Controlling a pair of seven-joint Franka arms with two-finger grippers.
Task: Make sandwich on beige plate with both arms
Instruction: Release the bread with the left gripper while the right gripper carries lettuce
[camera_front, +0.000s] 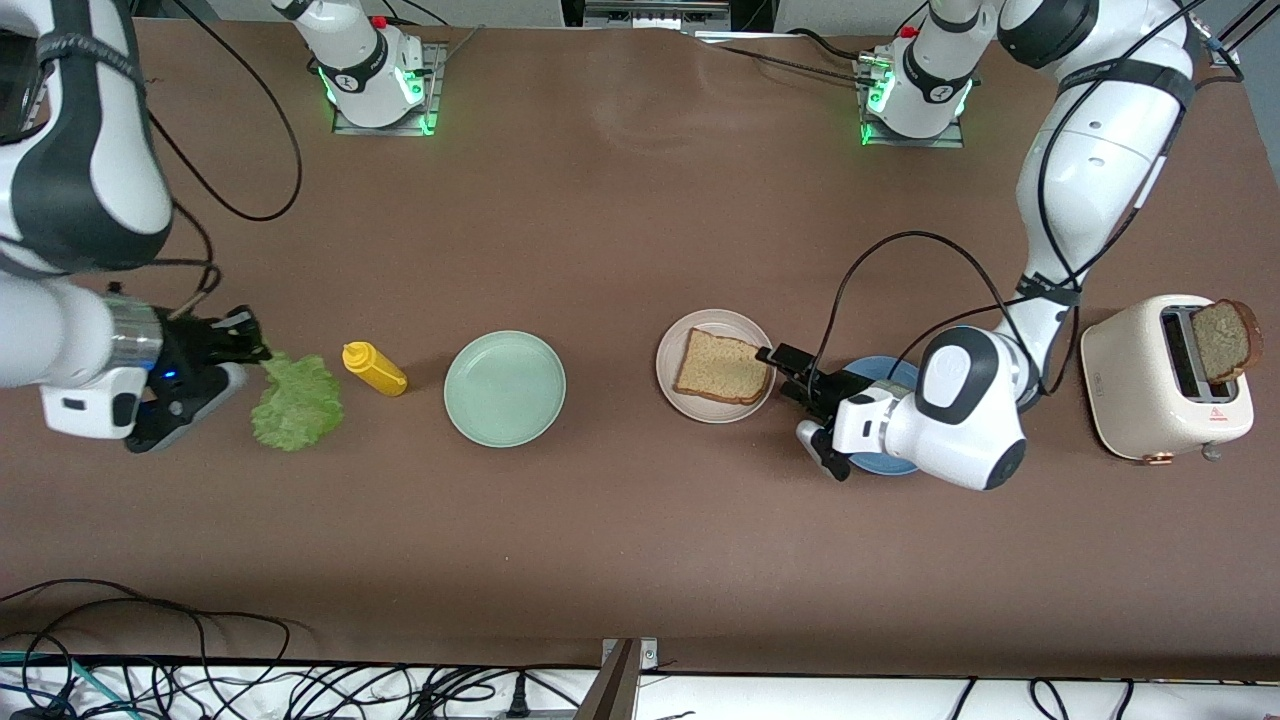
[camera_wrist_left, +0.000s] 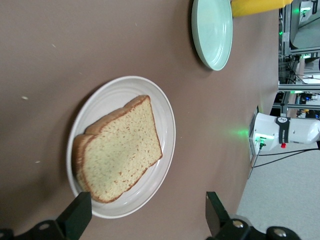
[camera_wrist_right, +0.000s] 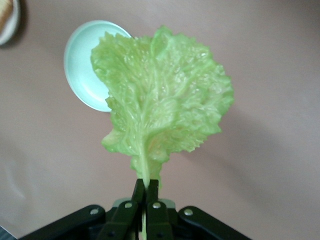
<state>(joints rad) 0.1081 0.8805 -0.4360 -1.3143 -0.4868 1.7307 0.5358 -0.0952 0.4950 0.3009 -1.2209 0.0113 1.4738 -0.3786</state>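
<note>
Front view: left gripper (camera_front: 787, 372) just beside the beige plate (camera_front: 678, 347), fingers spread apart, nothing between them, over the blue plate (camera_front: 893, 464). One bread slice (camera_front: 722, 366) flat on the beige plate. Toaster (camera_front: 1150, 385) near the left arm's end, second bread slice (camera_front: 1226, 341) standing up out of its slot. Right gripper (camera_front: 252, 347) pinched on the lettuce leaf (camera_front: 296, 401), with mustard bottle (camera_front: 375, 369) and mint-green plate (camera_front: 504, 388) between it and the beige plate.

Left wrist view: open fingers (camera_wrist_left: 77, 216) flanking the beige plate's (camera_wrist_left: 120, 87) rim; bread slice (camera_wrist_left: 118, 151) ahead; mint-green plate (camera_wrist_left: 212, 32) farther off.

Right wrist view: fingertips (camera_wrist_right: 147, 196) clamped together on the lettuce leaf's (camera_wrist_right: 162, 103) stem, leaf partly covering the mint-green plate (camera_wrist_right: 81, 64).
</note>
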